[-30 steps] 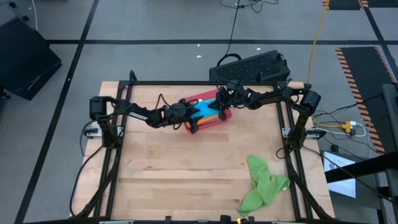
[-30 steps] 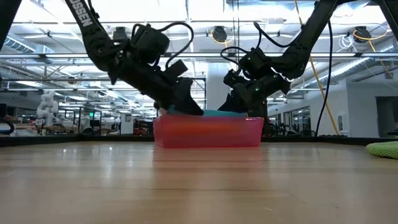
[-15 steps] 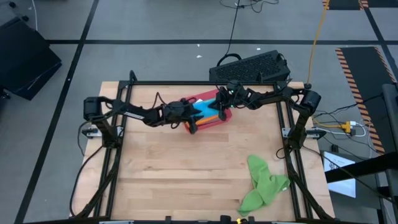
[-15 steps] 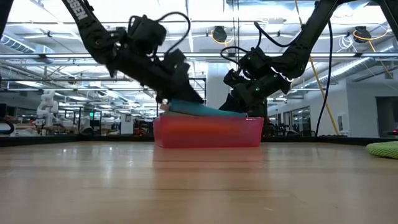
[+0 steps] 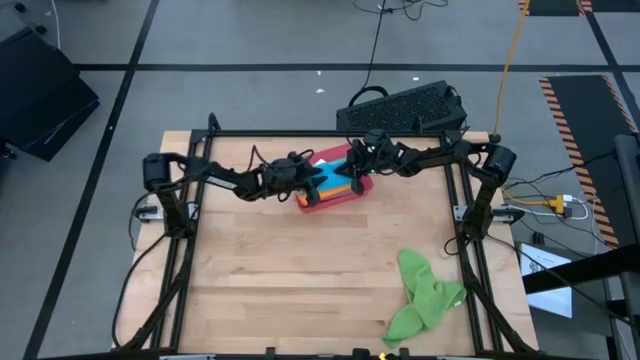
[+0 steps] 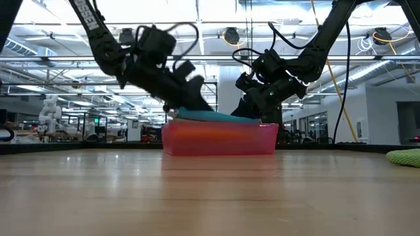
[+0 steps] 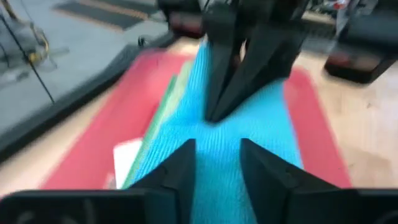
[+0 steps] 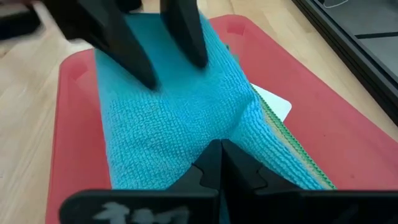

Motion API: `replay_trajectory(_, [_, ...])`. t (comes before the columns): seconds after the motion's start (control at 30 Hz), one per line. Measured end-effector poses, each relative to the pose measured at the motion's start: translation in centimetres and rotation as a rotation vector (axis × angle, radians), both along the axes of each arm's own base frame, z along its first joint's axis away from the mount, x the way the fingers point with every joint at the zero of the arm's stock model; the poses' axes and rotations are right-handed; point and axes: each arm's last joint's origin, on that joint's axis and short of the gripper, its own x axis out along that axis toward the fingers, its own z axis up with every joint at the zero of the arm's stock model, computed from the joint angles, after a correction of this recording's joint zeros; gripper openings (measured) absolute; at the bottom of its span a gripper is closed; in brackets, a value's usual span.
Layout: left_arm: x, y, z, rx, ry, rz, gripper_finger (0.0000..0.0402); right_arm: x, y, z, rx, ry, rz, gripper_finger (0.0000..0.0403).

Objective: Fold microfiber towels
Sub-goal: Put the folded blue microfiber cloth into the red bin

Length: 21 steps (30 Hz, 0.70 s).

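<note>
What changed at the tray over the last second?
The left gripper narrowed its jaws over the bright blue towel and its near edge now rides above the red tray rim. Unchanged: the right gripper shut on that towel, the green towel lying apart.

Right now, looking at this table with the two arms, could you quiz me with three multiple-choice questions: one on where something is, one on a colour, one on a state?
1. Where does the crumpled bright green microfiber towel lie?
A. in the tray
B. on the wooden table, near the right arm's side
C. on the floor

2. What colour is the top cloth in the rigid red rectangular tray?
A. orange
B. grey
C. bright blue

3. How is the right tool?
A. shut
B. wide open
C. missing

Answers: 1 B, the high view shows it apart from the tray. 2 C, the bright blue microfiber towel tops the stack. 3 A, its fingers meet.
</note>
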Motion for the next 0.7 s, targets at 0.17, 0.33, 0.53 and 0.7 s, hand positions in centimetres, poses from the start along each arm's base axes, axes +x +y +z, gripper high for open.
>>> replay_trajectory(0.17, [0.3, 0.1, -1.7, -0.032, 0.039, -0.014, 0.007, 0.0, 0.0, 0.0, -0.001, -0.001, 0.001, 0.0])
replay_trajectory(0.33, [0.3, 0.1, -2.3, -0.037, 0.063, -0.015, 0.0036, 0.0, 0.0, 0.2, -0.002, -0.003, 0.001, 0.0])
replay_trajectory(0.53, [0.2, 0.0, -2.4, -0.043, 0.078, -0.015, 0.0021, -0.3, 0.2, 2.0, -0.026, -0.041, 0.001, 0.0])
replay_trajectory(0.7, [0.2, 0.0, -2.5, -0.045, 0.082, -0.015, 0.003, -0.8, 0.5, 4.0, -0.05, -0.085, 0.007, 0.0])
